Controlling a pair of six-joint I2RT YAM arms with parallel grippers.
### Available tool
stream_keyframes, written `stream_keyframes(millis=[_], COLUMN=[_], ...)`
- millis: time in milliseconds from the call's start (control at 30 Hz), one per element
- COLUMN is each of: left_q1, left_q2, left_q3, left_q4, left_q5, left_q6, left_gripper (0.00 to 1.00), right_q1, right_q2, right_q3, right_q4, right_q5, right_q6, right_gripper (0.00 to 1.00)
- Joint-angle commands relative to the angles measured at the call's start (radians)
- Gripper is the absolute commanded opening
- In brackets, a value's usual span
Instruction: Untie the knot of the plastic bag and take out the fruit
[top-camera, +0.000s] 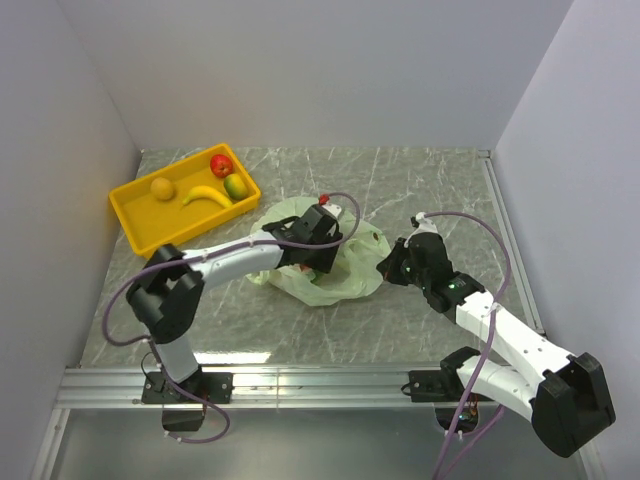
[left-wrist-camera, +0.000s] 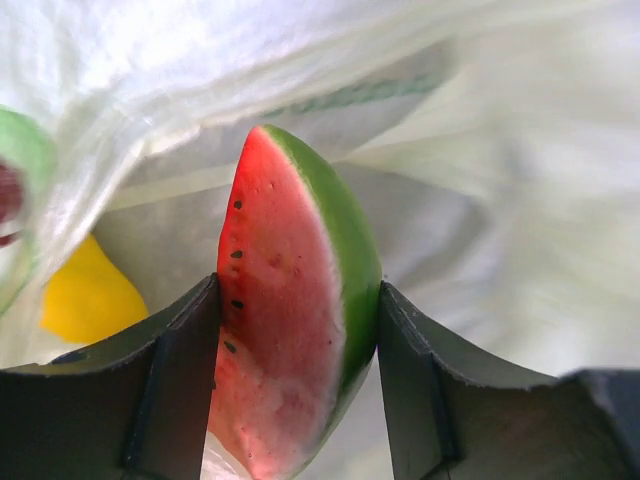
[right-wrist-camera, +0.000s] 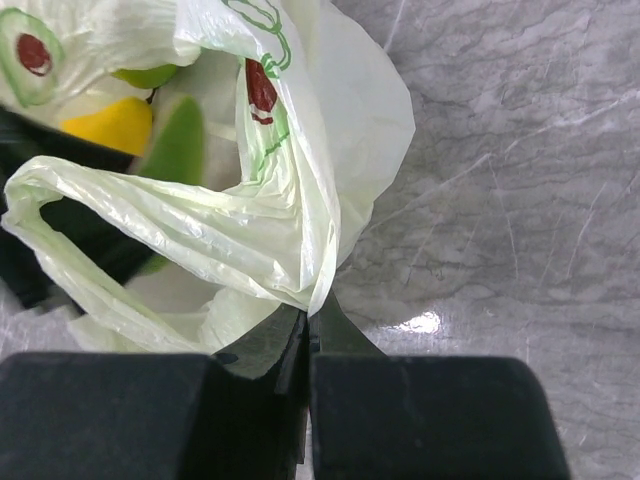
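Note:
The pale green plastic bag (top-camera: 352, 265) lies crumpled mid-table with its mouth gaping. The knot is out of view. My left gripper (top-camera: 318, 260) reaches into the bag. In the left wrist view it (left-wrist-camera: 298, 290) is shut on a red watermelon slice (left-wrist-camera: 290, 320), one finger on the flesh and one on the green rind. A yellow fruit (left-wrist-camera: 85, 295) lies beside it in the bag. My right gripper (top-camera: 386, 268) pinches the bag's right edge. The right wrist view shows it (right-wrist-camera: 310, 310) shut on a fold of the plastic bag (right-wrist-camera: 250, 230), with yellow fruit (right-wrist-camera: 110, 125) visible inside.
A yellow tray (top-camera: 130, 225) stands at the back left holding a red apple (top-camera: 221, 165), a mango (top-camera: 236, 186), a banana (top-camera: 205, 195) and a round yellow-orange fruit (top-camera: 162, 188). White walls close in the grey marbled table on three sides.

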Motion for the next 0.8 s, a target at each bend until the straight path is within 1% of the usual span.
stream_keyframes(millis=[0, 167, 233, 267, 333, 367, 400, 467, 500, 567, 600, 633, 667, 700, 767], left_q1=[0.0, 0.009, 0.036, 0.05, 0.11, 0.136, 0.192, 0.246, 0.297, 0.34, 0.384, 0.406, 0.429, 0.463, 0.483], left_q2=[-0.123, -0.23, -0.269, -0.313, -0.359, -0.402, -0.421, -0.465, -0.474, -0.488, -0.49, -0.491, -0.493, -0.491, -0.479], left_q3=[0.014, -0.002, -0.023, -0.032, -0.06, -0.069, -0.071, -0.063, -0.06, -0.037, -0.032, -0.028, -0.031, -0.034, -0.032], left_q4=[0.031, 0.034, 0.047, 0.055, 0.084, 0.092, 0.104, 0.146, 0.161, 0.207, 0.227, 0.253, 0.32, 0.365, 0.431], left_q5=[0.074, 0.145, 0.207, 0.227, 0.27, 0.325, 0.367, 0.459, 0.479, 0.517, 0.549, 0.569, 0.592, 0.641, 0.666], left_q6=[0.015, 0.046, 0.047, 0.047, 0.035, 0.027, 0.02, -0.014, -0.026, -0.069, -0.089, -0.139, -0.17, -0.236, -0.287], left_gripper=[0.01, 0.01, 0.01, 0.01, 0.01, 0.01, 0.01, 0.01, 0.01, 0.01, 0.01, 0.01, 0.01, 0.01, 0.01], right_q1=[0.006, 0.006, 0.006, 0.006, 0.006, 0.006, 0.006, 0.005, 0.006, 0.006, 0.006, 0.006, 0.006, 0.006, 0.006], right_q2=[-0.017, -0.021, -0.025, -0.025, -0.029, -0.029, -0.032, -0.029, -0.029, -0.028, -0.023, -0.025, -0.023, -0.02, -0.012], right_q3=[0.009, -0.001, -0.007, -0.008, -0.016, -0.018, -0.019, -0.021, -0.021, -0.021, -0.019, -0.018, -0.018, -0.016, -0.011], right_q4=[0.012, 0.017, 0.018, 0.018, 0.02, 0.022, 0.02, 0.02, 0.023, 0.023, 0.026, 0.028, 0.029, 0.031, 0.031], right_q5=[0.015, 0.013, 0.015, 0.015, 0.013, 0.013, 0.015, 0.015, 0.015, 0.015, 0.013, 0.013, 0.015, 0.015, 0.015], right_q6=[0.005, 0.011, 0.014, 0.015, 0.017, 0.018, 0.018, 0.018, 0.018, 0.018, 0.018, 0.017, 0.017, 0.012, 0.009], right_gripper=[0.0, 0.0, 0.0, 0.0, 0.0, 0.0, 0.0, 0.0, 0.0, 0.0, 0.0, 0.0, 0.0, 0.0, 0.0])
